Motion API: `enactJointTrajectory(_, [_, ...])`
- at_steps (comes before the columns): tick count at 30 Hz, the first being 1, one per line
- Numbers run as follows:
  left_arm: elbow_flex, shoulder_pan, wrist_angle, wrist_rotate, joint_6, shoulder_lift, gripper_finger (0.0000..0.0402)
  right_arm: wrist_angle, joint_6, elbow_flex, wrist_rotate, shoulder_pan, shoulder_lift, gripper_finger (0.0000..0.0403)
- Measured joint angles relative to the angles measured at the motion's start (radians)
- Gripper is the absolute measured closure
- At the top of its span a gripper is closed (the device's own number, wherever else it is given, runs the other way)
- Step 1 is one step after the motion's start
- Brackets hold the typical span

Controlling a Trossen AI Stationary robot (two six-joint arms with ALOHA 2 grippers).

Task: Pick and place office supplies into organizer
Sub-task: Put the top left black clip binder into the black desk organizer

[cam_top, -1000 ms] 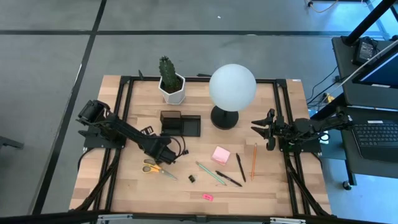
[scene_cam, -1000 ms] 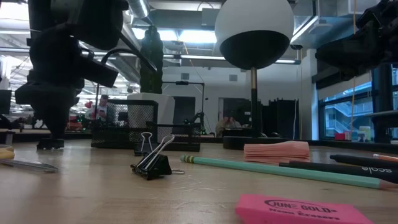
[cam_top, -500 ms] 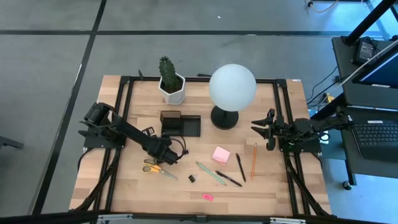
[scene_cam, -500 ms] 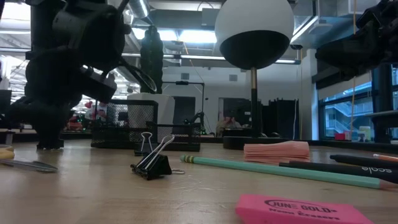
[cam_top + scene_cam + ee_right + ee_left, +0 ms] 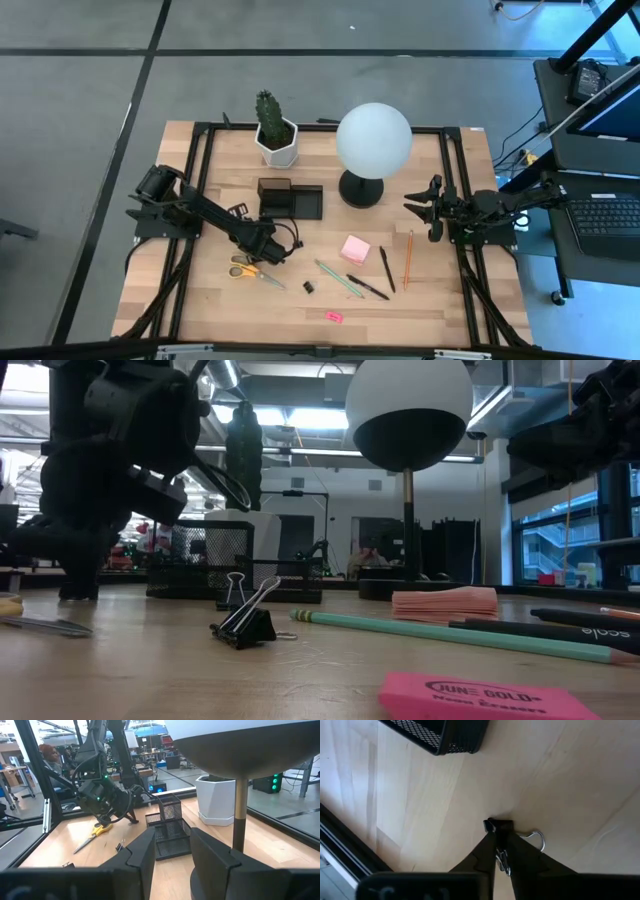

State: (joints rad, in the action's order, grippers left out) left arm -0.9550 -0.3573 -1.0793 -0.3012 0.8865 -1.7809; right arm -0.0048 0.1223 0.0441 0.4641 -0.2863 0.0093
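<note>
The left pincer (image 5: 268, 250) sits low over the table (image 5: 390, 305) just in front of the organizer (image 5: 290, 200), its fingers (image 5: 487, 851) pinched narrow on a black binder clip (image 5: 501, 826) whose wire loop juts out to one side. The yellow-handled scissors (image 5: 248, 270) lie just beyond that pincer, on the side away from the organizer. A second binder clip (image 5: 247, 622) rests alone on the wood farther out from the organizer, with a pink eraser (image 5: 488, 698) beyond it near the table's front edge.

To the right of the organizer, the white globe lamp (image 5: 372, 140) stands on its dark round base, and the cactus (image 5: 271, 122) in its white pot stands behind the organizer. Nothing lies between the left pincer and the organizer's mesh wall.

Farther right of the organizer, the green pen (image 5: 338, 278), the pink sticky-note pad (image 5: 354, 248), two black pens (image 5: 386, 268) and the orange pencil (image 5: 408, 258) are scattered on the pale wood. The right pincer (image 5: 425, 212) waits at the table's right rail, well apart from the organizer, fingers spread a little with nothing between them.

A grey floor surrounds the table; the low view shows a workshop room with windows behind.
</note>
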Motion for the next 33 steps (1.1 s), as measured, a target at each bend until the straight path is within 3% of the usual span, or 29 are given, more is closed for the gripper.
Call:
enactJointTrajectory(7, [-0.027,0.001,-0.023,0.023,0.001,0.000,0.0395,-0.001,0.000,0.000,0.000,0.000,0.000,0.0276])
enactJointTrajectory(18, [-0.160,-0.001,-0.169,0.040,-0.097,0.027,0.0399,-0.013,0.000,0.000,0.000,0.000,0.000,0.0276])
enactJointTrajectory(27, [-0.203,0.013,-0.144,-0.209,-0.144,0.152,0.0399,-0.016,-0.009,0.000,-0.001,0.000,0.000,0.0276])
enactJointTrajectory(33, [-0.196,0.072,-0.076,-0.230,-0.254,0.166,0.0398,-0.016,-0.048,0.000,-0.001,0.000,0.000,0.0276])
